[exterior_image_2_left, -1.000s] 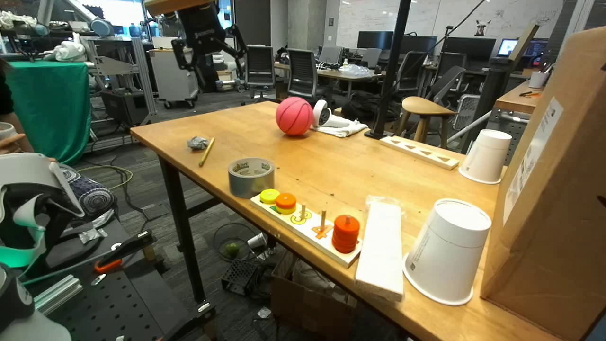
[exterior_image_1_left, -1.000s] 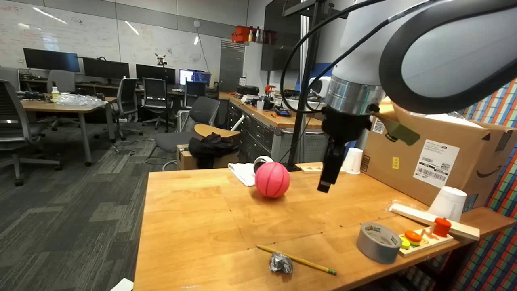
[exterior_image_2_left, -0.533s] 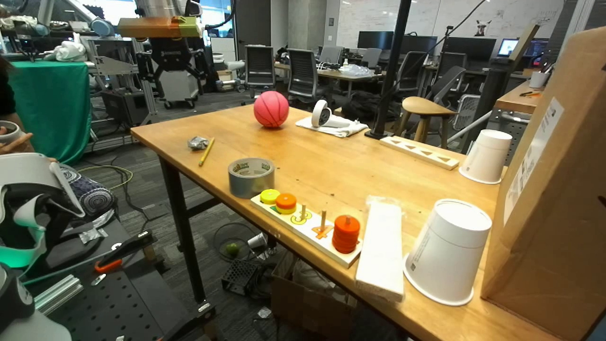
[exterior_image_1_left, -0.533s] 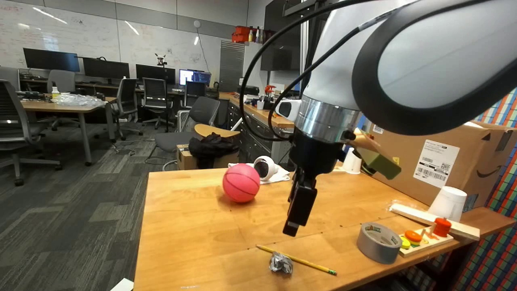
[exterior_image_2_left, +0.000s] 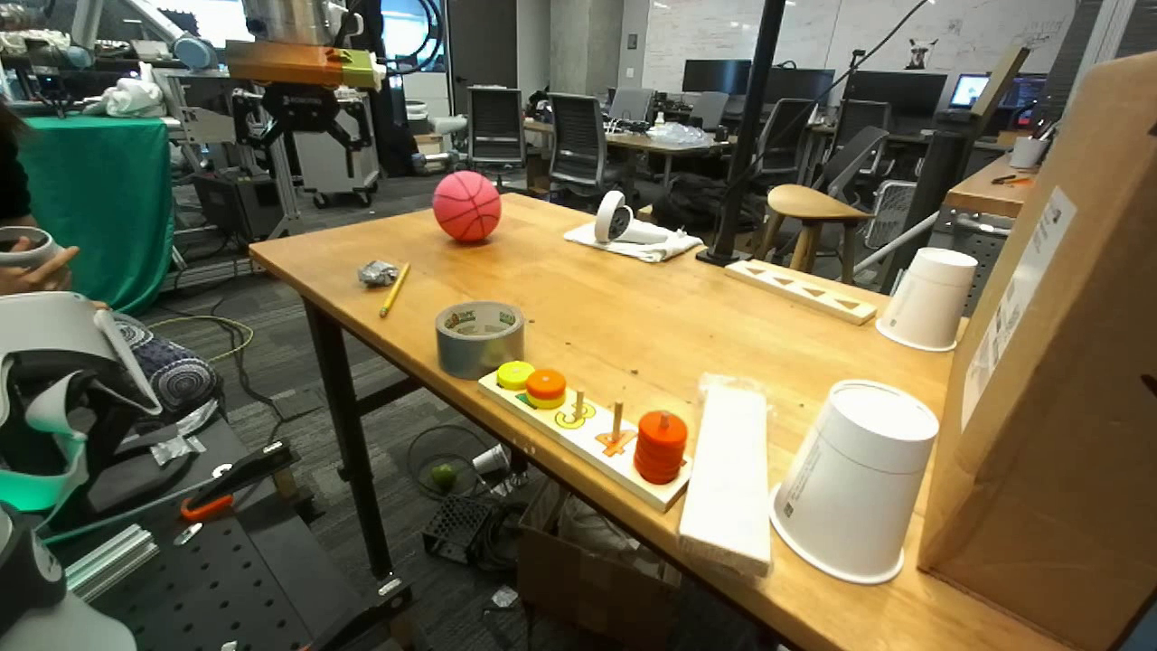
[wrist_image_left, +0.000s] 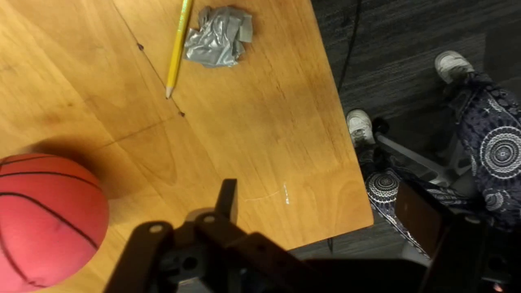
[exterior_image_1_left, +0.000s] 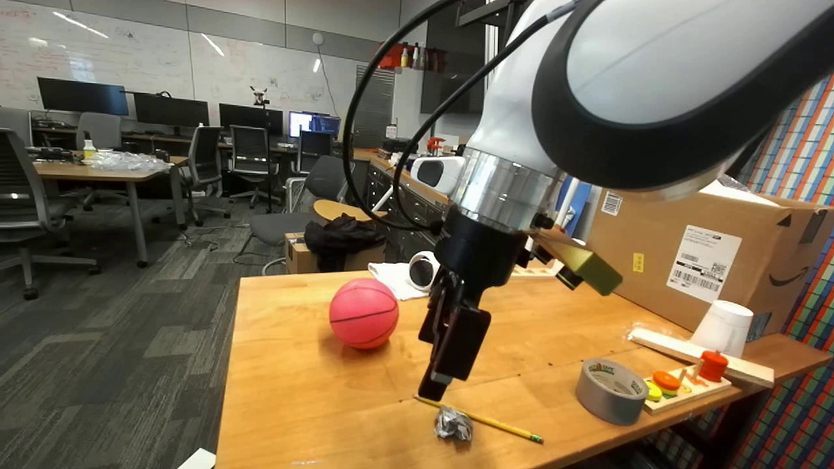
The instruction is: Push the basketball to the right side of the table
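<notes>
Ball (exterior_image_1_left: 363, 313) has just moved along the desk (exterior_image_1_left: 280, 391): it was right by the white gadget (exterior_image_2_left: 628, 226) on its cloth (exterior_image_2_left: 666, 246), and now sits clear of both, toward the desk's end away from the box (exterior_image_1_left: 651, 228). The arm (exterior_image_1_left: 625, 78) has swung the same way. So the push looks well under way, perhaps nearly done, though from here I can't tell which end counts as right. The jaws stand wide apart with nothing between them. The ball is outside them, just beside, with a gap showing in both exterior views, so my guess is that it rolls on by itself; if it does, the desk's edge is the worry. It looks round and full, pinkish red, deepening toward its upper edge in the wrist view, with thin black seams and a soft shadow beside it. Part of it is cut off in that view.
</notes>
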